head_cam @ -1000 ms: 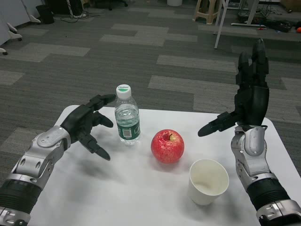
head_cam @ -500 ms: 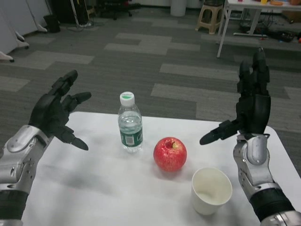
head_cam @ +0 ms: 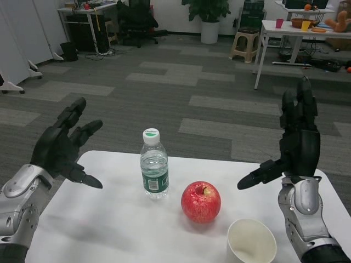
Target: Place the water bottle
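We see the clear plastic white-capped water bottle (head_cam: 154,163) upright on the white bench (head_cam: 109,219), the left hand (head_cam: 61,147) at nine o'clock and the right hand (head_cam: 293,143) at three o'clock, fingers spread, holding nothing.

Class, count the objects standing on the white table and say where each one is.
3. The water bottle stands left of centre, the red apple just right of it, and the white paper cup at the near right, partly cut off by the frame.

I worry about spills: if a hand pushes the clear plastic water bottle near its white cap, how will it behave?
The clear plastic water bottle is tall and narrow, so it would probably tip. It looks nearly full, so probably fairly heavy.
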